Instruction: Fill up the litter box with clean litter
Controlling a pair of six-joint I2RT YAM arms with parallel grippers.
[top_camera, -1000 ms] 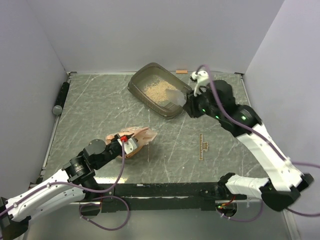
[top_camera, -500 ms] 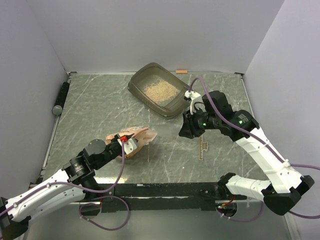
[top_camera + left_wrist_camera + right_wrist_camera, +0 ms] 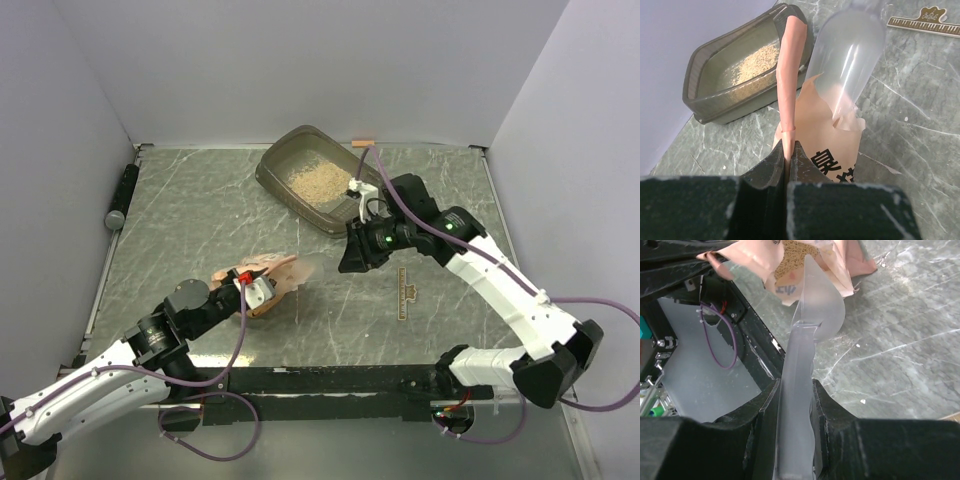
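marbled table (image 3: 200,210): right claw (image 3: 795,410) clamps scoop (image 3: 816,310) angled toward bag (image 3: 820,130) pinched by left claw (image 3: 788,160).

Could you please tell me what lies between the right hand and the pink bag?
A clear plastic scoop, held in the right hand, its tip at the mouth of the pink bag; the right wrist view shows it.

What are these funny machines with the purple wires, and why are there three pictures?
They are two robot arms on a table. One picture looks down from above; the other two come from little cameras on each arm's wrist. The left gripper pinches the edge of a pink bag of sandy litter. The right gripper holds a clear plastic scoop, its tip near the bag's mouth. Farther back sits a grey-brown litter box with some litter inside.
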